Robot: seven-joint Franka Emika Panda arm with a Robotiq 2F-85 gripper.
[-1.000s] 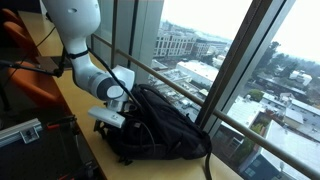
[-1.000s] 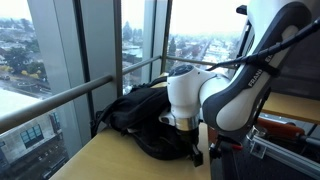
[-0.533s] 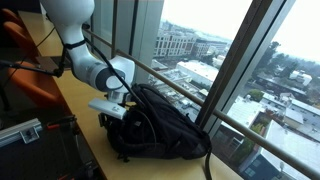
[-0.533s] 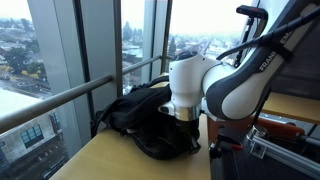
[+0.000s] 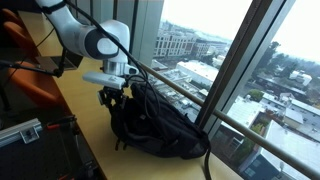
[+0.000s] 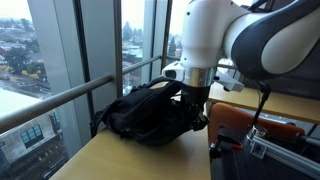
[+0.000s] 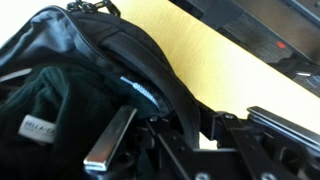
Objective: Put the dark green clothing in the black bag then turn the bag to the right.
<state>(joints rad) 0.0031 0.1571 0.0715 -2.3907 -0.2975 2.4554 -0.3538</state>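
Wooden table (image 6: pixel 120 161); perhaps an orange chair (image 5: pixel 35 88); railing (image 6: pixel 60 97).

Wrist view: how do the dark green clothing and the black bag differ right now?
Colour: the dark green clothing is matte green, while the black bag is black with a slight sheen. Position: the clothing lies inside, and the bag wraps around it, mouth open. Detail: the clothing carries a pale label, while the bag shows a stiff curved rim. Both are dark and soft.

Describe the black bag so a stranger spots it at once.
Find the tall city-view windows, then the wooden counter along them. The black bag slumps by the glass: soft and crumpled, with dark green clothing inside, unlike the rigid white arm over it.
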